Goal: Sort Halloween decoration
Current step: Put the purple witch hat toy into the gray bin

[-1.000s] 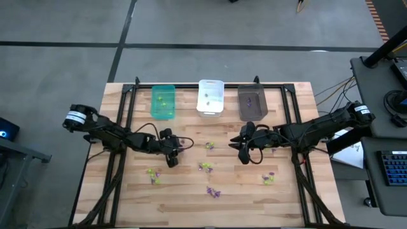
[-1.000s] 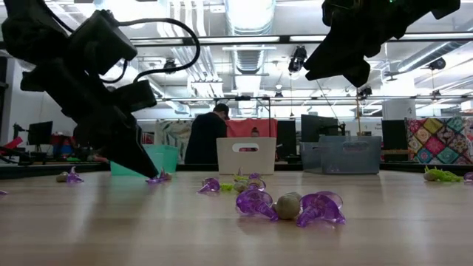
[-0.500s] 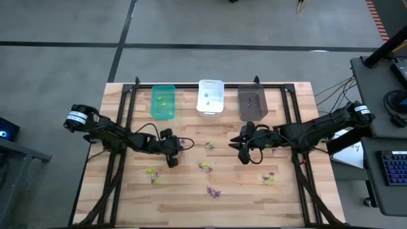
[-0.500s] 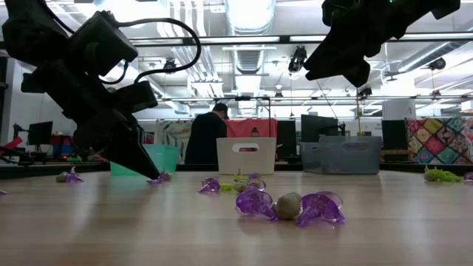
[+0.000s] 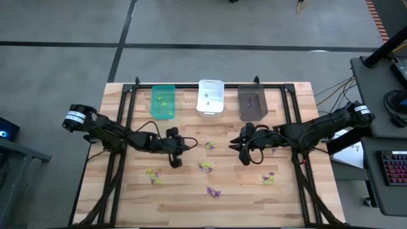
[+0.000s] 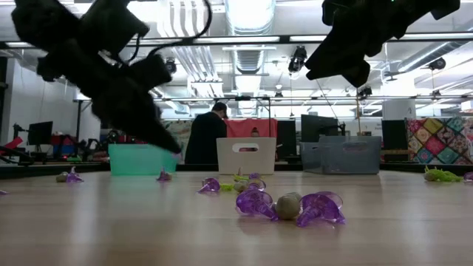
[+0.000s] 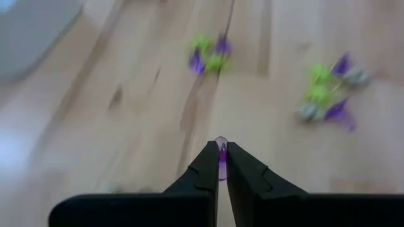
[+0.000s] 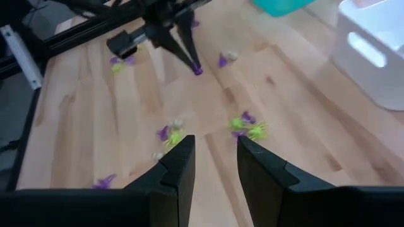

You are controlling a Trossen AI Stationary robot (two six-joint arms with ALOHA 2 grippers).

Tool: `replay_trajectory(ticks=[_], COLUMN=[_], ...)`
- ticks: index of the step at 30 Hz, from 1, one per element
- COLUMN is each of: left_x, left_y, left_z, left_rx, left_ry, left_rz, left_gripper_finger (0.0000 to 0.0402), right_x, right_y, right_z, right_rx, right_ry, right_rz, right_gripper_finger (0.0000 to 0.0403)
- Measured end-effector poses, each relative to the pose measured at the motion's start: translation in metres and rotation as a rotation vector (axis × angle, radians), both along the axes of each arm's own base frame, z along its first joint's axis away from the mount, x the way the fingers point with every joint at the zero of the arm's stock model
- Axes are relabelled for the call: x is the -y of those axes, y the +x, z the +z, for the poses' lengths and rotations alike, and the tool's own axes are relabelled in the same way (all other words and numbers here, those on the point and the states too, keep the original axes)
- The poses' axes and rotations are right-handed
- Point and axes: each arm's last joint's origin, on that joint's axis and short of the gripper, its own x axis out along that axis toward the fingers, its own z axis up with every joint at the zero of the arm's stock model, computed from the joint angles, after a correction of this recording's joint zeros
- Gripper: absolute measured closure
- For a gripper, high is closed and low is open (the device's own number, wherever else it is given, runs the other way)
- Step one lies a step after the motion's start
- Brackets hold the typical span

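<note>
Our left tool [image 7: 219, 165] is pinched tight on a tiny purple spiky plastic trinket [image 7: 220, 151], lifted clear of the light wooden slatted counter [image 5: 191, 191], approx centre-left. Our right tool [image 8: 213, 165] hangs above the counter right of centre, jaws partly apart, nothing between them. Other small purple and yellow-green spiky plastic trinkets [image 5: 205, 166] lie scattered on the counter's near half. At the far edge sit a green rectangular plastic bin [image 5: 163, 102], a white rectangular plastic bin [image 5: 210, 97] & a dark grey rectangular plastic bin [image 5: 252, 102].
</note>
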Motion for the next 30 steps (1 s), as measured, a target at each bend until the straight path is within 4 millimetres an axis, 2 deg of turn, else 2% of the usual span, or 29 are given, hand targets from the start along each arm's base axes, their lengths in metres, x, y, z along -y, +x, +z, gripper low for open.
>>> replay_trajectory(ticks=[7,14,18,22,30], left_x=[-0.005,-0.035,-0.051,-0.068,-0.109], left_y=[0.029,0.059,0.080,0.107,0.169], left_z=[0.037,0.082,0.102,0.108,0.099], left_rx=[0.085,0.196,0.246,0.251,0.214], left_ry=[0.125,0.239,0.261,0.313,0.402], left_rz=[-0.074,-0.049,-0.075,-0.080,-0.044], left_gripper_finger=[0.0401,0.0401,0.0402,0.0402,0.0402], right_x=[-0.003,-0.004,-0.002,0.000,0.000], right_y=[-0.004,-0.016,-0.024,-0.030,-0.034], right_z=[0.006,0.023,0.034,0.043,0.047], right_rx=[0.014,0.090,0.145,0.193,0.215], right_ry=[0.037,-0.007,-0.071,-0.104,-0.139], right_rz=[0.116,0.254,0.289,0.304,0.323], right_gripper_finger=[0.0296,0.0296,0.0296,0.0296,0.0296])
